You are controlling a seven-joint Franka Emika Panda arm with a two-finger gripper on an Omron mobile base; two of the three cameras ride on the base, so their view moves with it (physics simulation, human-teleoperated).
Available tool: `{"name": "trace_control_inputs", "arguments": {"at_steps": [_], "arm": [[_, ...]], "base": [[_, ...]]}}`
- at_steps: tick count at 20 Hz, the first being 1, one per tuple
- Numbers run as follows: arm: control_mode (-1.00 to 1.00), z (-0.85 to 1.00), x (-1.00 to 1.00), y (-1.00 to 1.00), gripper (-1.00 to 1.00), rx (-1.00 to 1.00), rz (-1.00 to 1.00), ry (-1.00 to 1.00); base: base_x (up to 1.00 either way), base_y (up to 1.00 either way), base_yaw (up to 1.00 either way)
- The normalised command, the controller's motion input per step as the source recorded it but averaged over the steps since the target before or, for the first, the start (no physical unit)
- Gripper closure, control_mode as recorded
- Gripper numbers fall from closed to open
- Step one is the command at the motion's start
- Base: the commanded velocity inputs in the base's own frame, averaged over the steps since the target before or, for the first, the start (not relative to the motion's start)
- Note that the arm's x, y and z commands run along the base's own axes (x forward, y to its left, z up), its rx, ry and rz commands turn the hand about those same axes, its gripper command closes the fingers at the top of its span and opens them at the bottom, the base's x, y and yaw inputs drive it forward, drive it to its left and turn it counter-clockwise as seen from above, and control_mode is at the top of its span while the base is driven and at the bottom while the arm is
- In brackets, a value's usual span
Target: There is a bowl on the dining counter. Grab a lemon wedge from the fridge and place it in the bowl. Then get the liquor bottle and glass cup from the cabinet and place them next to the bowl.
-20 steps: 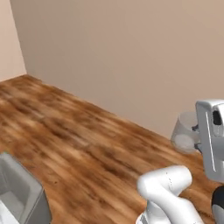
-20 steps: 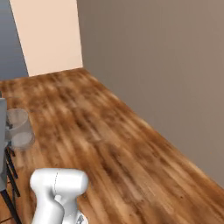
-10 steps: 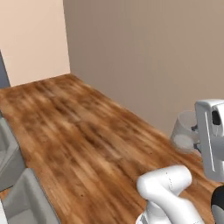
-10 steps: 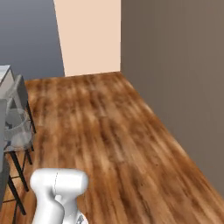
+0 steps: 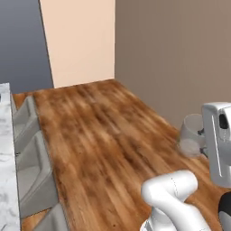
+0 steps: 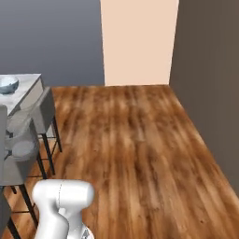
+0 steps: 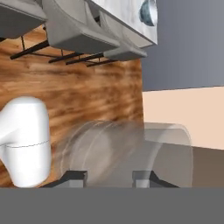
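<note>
Glass cup (image 7: pixel 124 151) sits between the gripper (image 7: pixel 109 177) finger tips in the hand view, the jaws closed against its clear wall as far as the blur lets me judge; in the left base view the same tumbler (image 5: pixel 193 135) shows at the right, beside the white hand, above the wooden floor (image 5: pixel 99 135). Step in hand, by my reading: carrying the cup toward the dining counter, with the cabinet fetch for this item done. Bowl (image 6: pixel 8 84) sits on the far corner of the marble counter (image 6: pixel 29 83) at the left of the right base view, with grey stools (image 6: pixel 28 121) lined up along the counter's near edge; the hand view catches the bowl (image 7: pixel 148 12) at its top, well apart from the cup. Bowl contents too small to tell. Next move calls for the base to close on the counter's right side, then a reach over the stools to set the cup down upright just beside the bowl without knocking it.
</note>
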Motion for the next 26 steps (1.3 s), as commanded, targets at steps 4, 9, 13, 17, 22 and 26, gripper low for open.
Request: {"name": "trace_control_inputs", "arguments": {"at_steps": [4, 9, 13, 17, 22, 26], "arm": [[1.00, 0.00, 0.00, 0.00, 1.00, 0.00, 0.00, 0.00], [1.00, 0.00, 0.00, 0.00, 1.00, 0.00, 0.00, 0.00], [1.00, 0.00, 0.00, 0.00, 1.00, 0.00, 0.00, 0.00], [1.00, 0.00, 0.00, 0.00, 1.00, 0.00, 0.00, 0.00], [1.00, 0.00, 0.00, 0.00, 1.00, 0.00, 0.00, 0.00], [1.00, 0.00, 0.00, 0.00, 1.00, 0.00, 0.00, 0.00]], "base": [[1.00, 0.00, 0.41], [1.00, -0.04, 0.43], [1.00, -0.21, 0.44], [0.97, -0.28, 0.44], [0.71, -0.36, 0.47], [0.67, -0.41, 0.48]]}}
